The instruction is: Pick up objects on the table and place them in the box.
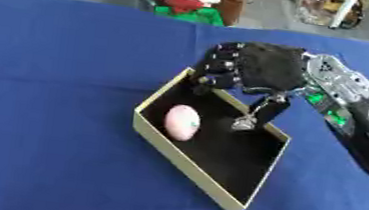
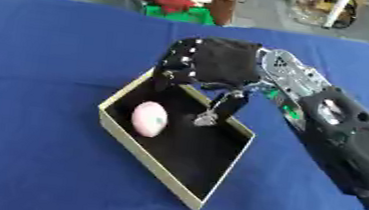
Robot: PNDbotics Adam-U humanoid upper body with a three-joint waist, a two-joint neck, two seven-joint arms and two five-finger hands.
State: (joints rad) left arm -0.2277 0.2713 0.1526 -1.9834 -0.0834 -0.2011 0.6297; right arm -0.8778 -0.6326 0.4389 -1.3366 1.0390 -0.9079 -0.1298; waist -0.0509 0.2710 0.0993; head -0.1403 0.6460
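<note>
While 1 pink egg-shaped object [image 1: 182, 122] already lies in the box [image 1: 182, 165], the right hand [image 1: 259, 68] hovers over its far corner, fingers seemingly curled but empty, nothing else visible on the blue table [image 1: 46, 110].

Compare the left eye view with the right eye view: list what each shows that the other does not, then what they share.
Only the left eye view: more blue cloth to the left of the box, since everything sits further right in it.

Only the right eye view: more of the right arm and some cloth beyond it.

Both: the right hand over the box's far corner, fingers curled downward, holding nothing, and a pink egg-shaped object lying inside the box. The left hand appears in neither.
</note>
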